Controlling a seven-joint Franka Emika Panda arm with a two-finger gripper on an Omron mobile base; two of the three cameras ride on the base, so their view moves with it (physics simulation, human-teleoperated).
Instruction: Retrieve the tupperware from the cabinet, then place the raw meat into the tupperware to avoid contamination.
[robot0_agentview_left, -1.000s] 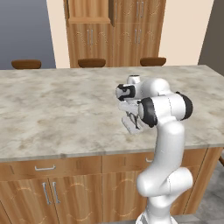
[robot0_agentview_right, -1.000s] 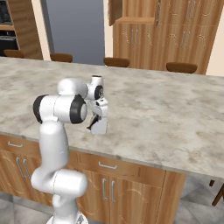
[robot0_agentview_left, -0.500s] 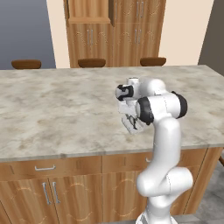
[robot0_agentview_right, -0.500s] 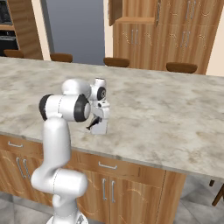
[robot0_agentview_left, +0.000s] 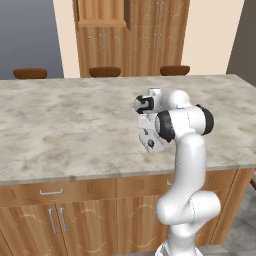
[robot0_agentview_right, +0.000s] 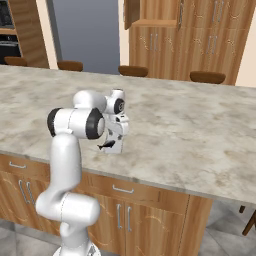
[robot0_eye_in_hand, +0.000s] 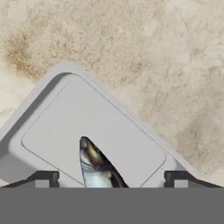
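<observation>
Marble with beige and tan veining is seen across the counter (robot0_agentview_left: 60, 125) in the left base view. Three brown stool seats (robot0_agentview_left: 30, 73) stand along its far edge, with low wood doors and silver bar handles beneath. The cabinet (robot0_agentview_left: 130, 35) of warm-brown wood, carved with arches, rises behind them. To the right, the white arm is bent over the counter with its hand turned down.

In the right base view the same hand is met from the other side. A small dark fish shape, the raw meat (robot0_agentview_right: 106, 146), is seen low beside the hand, just over the counter near its front edge. One upper cabinet door stands ajar.

The hand view supplies what both base views leave unclear. The tupperware (robot0_eye_in_hand: 65, 127), a pale box with rounded corners and a flat smooth floor, is seen from straight above, resting on the marble. The gripper (robot0_eye_in_hand: 111, 178) is held over it with its jaws wide. The glossy silver-and-dark meat lies between the finger tips (robot0_eye_in_hand: 46, 178), touching neither.
</observation>
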